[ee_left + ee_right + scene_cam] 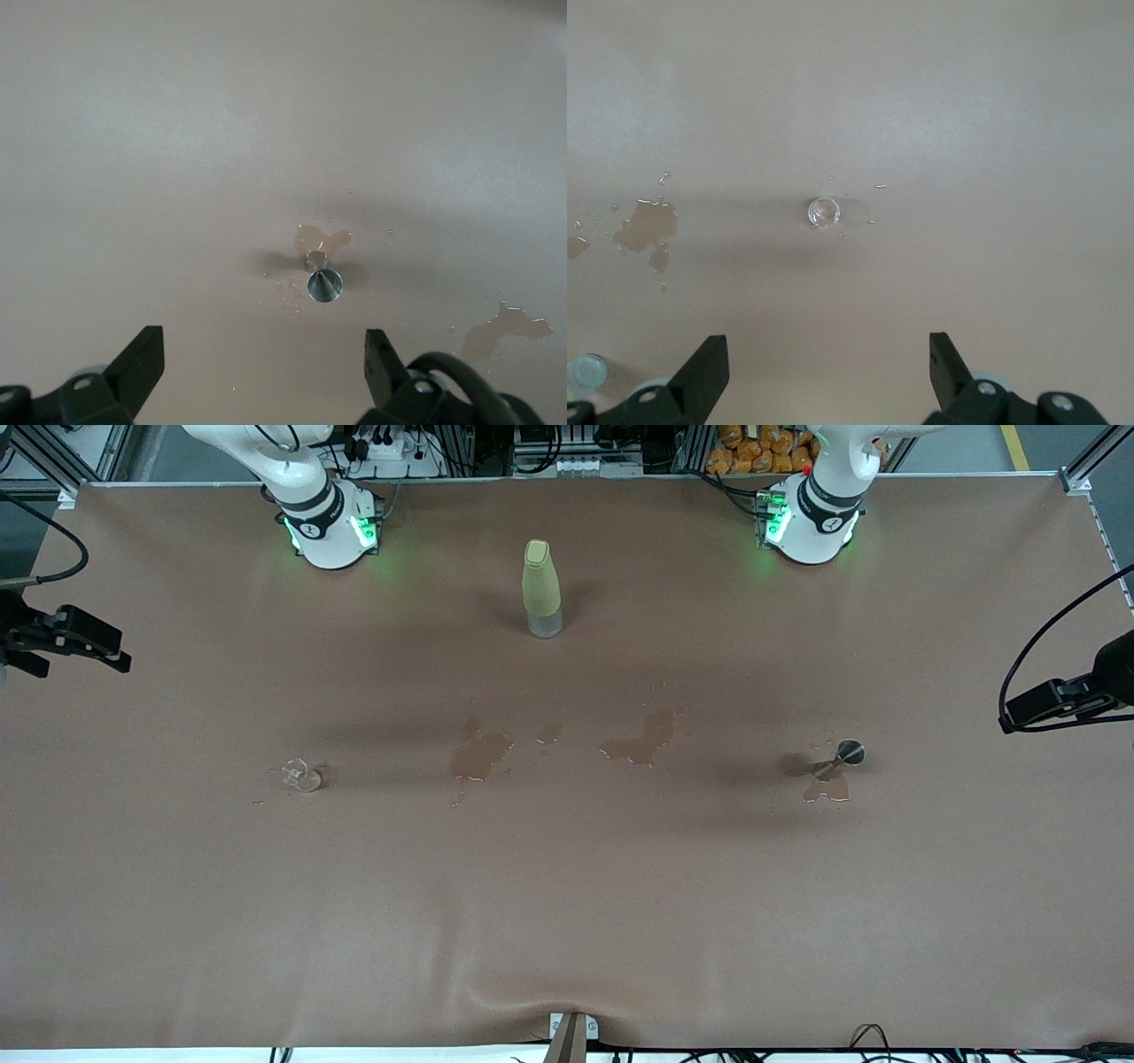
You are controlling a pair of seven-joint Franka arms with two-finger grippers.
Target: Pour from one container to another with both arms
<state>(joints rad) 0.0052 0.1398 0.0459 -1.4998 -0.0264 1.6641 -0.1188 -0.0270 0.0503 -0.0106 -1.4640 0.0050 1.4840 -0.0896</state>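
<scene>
Where the brown table [567,921] runs toward the right arm's end, we find the small glass cup [301,775] standing alone, with a few droplets scattered around it. From the right wrist view we look straight down into the cup [823,211], and the right gripper [828,376] hangs high over it with its fingers [704,372] spread wide and nothing between them. Toward the left arm's end of the table the silver metal cup [844,756] stands with a small puddle [827,788] touching its foot. The left gripper [264,376] hovers over that cup [324,283], its fingers [142,363] likewise held wide apart and empty. Between the two cups we see more spilled liquid [640,740] in several patches on the cloth. Farther from the front camera than these, about midway between the arms' bases, the tall yellow-green bottle [541,589] stands upright, well apart from both cups.
</scene>
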